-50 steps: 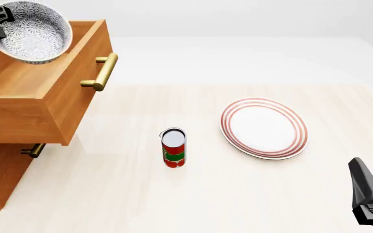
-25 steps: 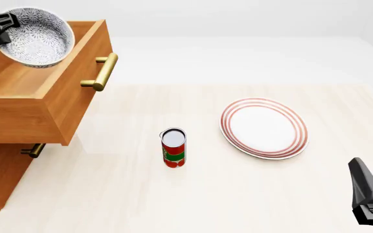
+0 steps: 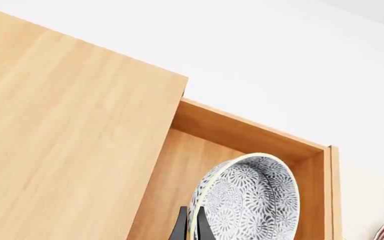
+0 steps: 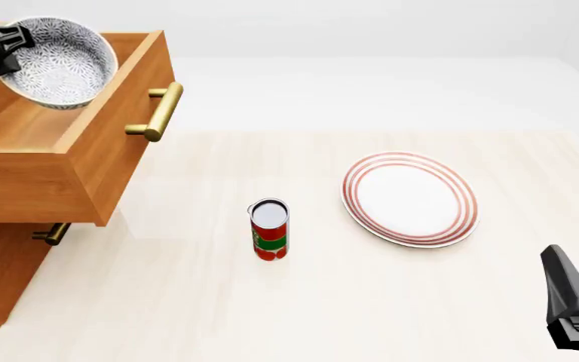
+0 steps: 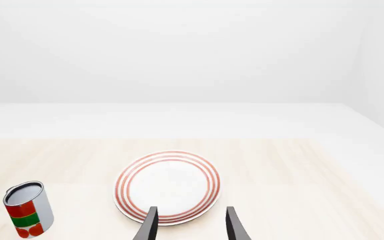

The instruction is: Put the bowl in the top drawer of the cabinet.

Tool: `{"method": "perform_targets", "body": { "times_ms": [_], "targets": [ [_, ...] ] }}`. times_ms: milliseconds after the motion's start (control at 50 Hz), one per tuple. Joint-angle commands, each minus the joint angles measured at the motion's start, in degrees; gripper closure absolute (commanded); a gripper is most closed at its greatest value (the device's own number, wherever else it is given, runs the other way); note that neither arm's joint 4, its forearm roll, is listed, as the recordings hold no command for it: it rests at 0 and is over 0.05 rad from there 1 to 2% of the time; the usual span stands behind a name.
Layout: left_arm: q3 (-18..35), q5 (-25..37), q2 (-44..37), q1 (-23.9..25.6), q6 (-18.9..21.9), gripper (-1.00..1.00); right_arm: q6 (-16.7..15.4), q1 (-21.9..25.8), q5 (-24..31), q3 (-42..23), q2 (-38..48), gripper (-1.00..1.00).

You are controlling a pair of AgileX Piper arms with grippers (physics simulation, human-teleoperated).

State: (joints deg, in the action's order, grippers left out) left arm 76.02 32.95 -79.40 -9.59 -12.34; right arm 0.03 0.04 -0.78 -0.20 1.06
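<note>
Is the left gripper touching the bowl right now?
Touching. In the left wrist view the left gripper's dark fingers pinch the bowl's rim on both sides, holding it tilted above the open top drawer.

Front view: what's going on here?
The left gripper holds the bowl by its rim, tilted, over the open top drawer of the cabinet. The bowl is not yet released. The right gripper is open and idle near the table's right edge, facing the plate. A can stands upright left of the plate, untouched.
</note>
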Motion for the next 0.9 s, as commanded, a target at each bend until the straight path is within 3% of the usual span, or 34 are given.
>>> {"method": "perform_targets", "body": {
  "times_ms": [20,900],
  "targets": [
    [-0.5,0.9,-0.1,-1.8,-0.4,1.0,0.0,0.0,0.2,0.0,-0.3,-1.0],
    [-1.6,-0.5,-1.7,-2.0,0.0,1.0,0.0,0.0,0.2,0.0,-0.3,-1.0]
  ]
}}
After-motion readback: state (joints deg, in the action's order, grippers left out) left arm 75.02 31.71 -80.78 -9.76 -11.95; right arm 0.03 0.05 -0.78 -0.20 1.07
